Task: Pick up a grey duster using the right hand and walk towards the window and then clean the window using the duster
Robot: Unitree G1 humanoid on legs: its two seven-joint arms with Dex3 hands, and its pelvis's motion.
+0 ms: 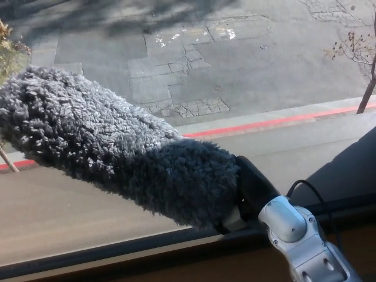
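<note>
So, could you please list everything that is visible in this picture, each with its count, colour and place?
grey duster: one, grey and fluffy, across the left and middle of the picture, in front of the window glass
window frame: one, dark, along the bottom
road: one, grey and cracked, outside, upper half
red kerb line: one, red, outside, running from the middle to the right
bare tree: one, brown, outside at the right edge
black cable: one, lower right, beside the arm
right hand: one, black, holds the duster's base; fingers mostly hidden
right arm: one, silver grey, bottom right
</note>
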